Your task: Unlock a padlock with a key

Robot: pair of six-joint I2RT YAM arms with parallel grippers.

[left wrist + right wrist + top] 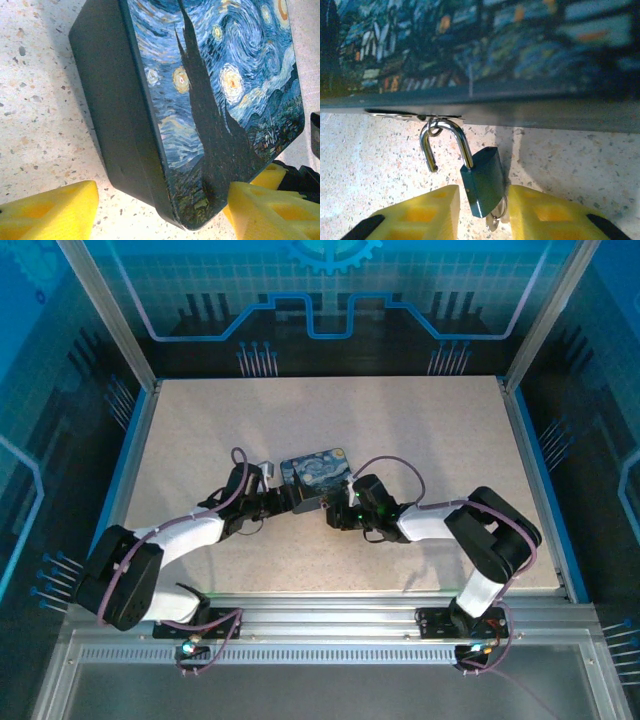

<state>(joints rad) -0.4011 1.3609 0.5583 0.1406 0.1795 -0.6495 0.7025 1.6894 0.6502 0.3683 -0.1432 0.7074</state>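
The padlock [482, 182] has a dark teal body and a silvery shackle [450, 137]. It hangs from the metal hasp [395, 114] on the side of the swirl-printed box [315, 476], and the shackle's free end is out of the body. The key [494, 221] sticks in the bottom of the lock with a small ring on it. My right gripper [482, 212] stands open with a yellow finger on each side of the lock body and a gap on the left. My left gripper [164, 202] is open, straddling the box's [200, 100] near corner; its left finger [50, 210] is off the box.
The box rests mid-table on the speckled tabletop [420, 430], between my two arms. My left gripper [288, 502] and right gripper [336, 516] meet at its near side. Metal frame rails [536, 480] and blue walls bound the table.
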